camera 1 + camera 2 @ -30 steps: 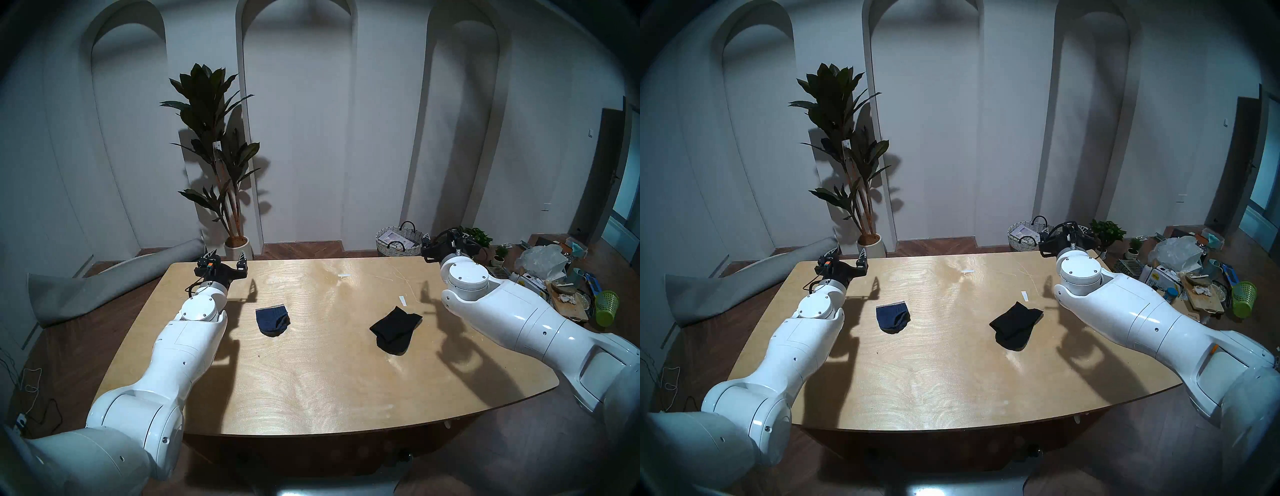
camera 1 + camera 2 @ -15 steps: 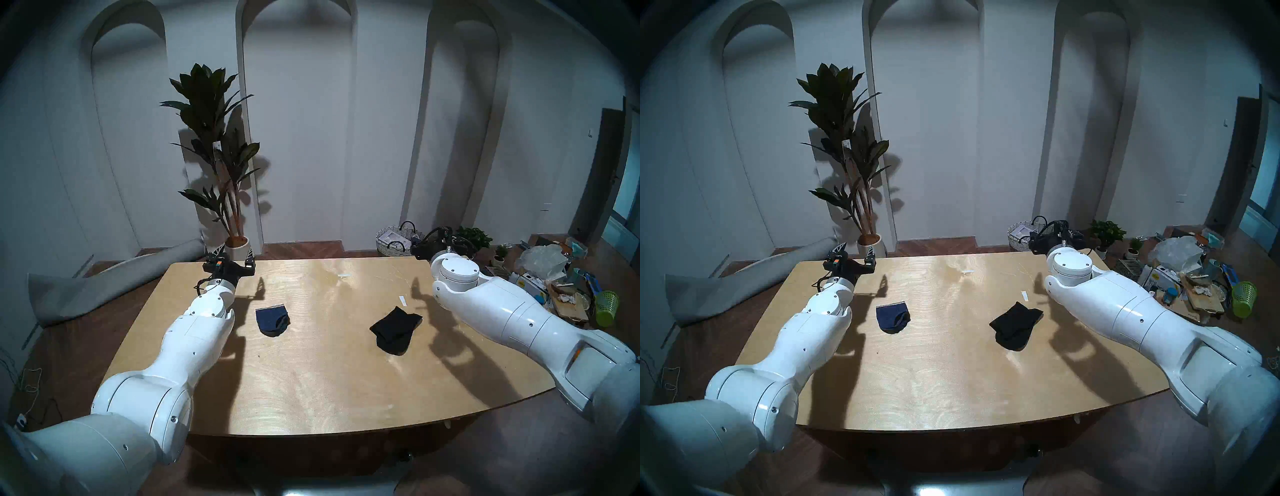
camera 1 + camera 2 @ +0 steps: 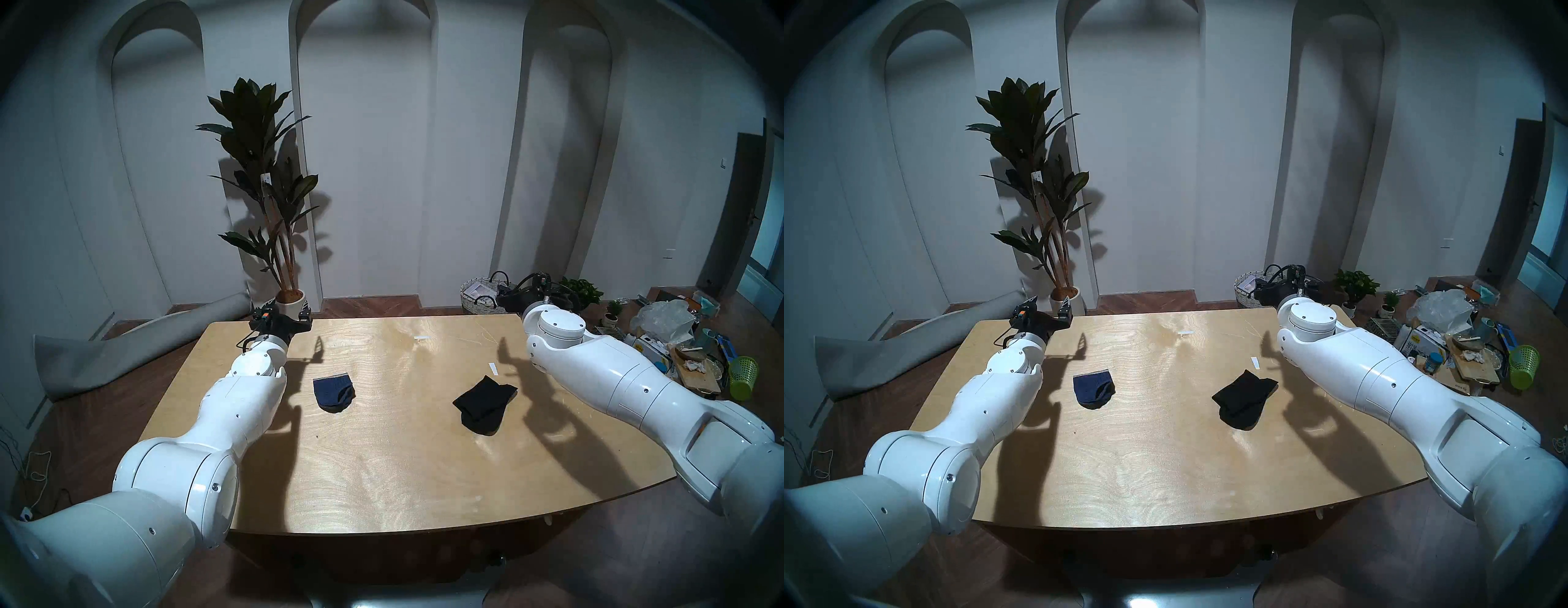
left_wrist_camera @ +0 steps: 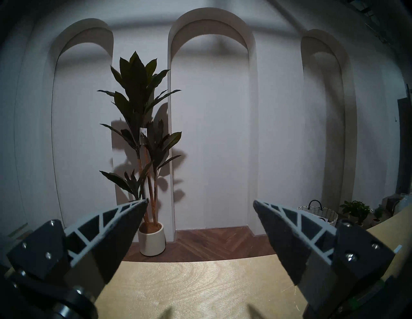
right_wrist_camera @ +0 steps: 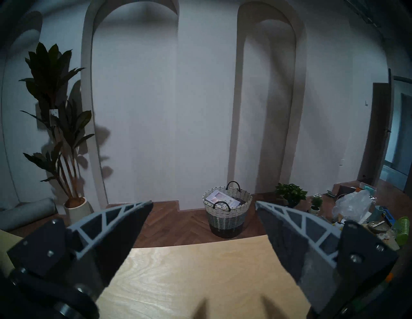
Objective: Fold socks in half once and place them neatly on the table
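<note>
A navy-blue ankle sock (image 3: pixel 334 392) (image 3: pixel 1093 390) lies flat left of the middle of the plywood table (image 3: pixel 382 467) (image 3: pixel 1144 458). A black sock (image 3: pixel 485 403) (image 3: pixel 1244 399) lies doubled over to its right. My left gripper (image 3: pixel 285 309) (image 3: pixel 1049 302) (image 4: pixel 200 201) hovers open and empty over the far left table edge, beyond the navy sock. Open and empty too, my right gripper (image 5: pixel 202 203) hangs over the far right edge, its black body (image 3: pixel 524 293) (image 3: pixel 1280 291) beyond the black sock. Neither wrist view shows a sock.
Two small white tape strips (image 3: pixel 422 338) (image 3: pixel 493 368) lie on the far half of the table. Beyond it stand a potted plant (image 3: pixel 271 191), a wicker basket (image 3: pixel 488 295) (image 5: pixel 227 211) and a rolled grey mat (image 3: pixel 127 348). Clutter (image 3: pixel 679 339) covers the floor at right.
My left gripper has shifted right and farther along the far edge. The right wrist has swung left toward the basket. Both socks lie where they were, and both grippers stayed open.
</note>
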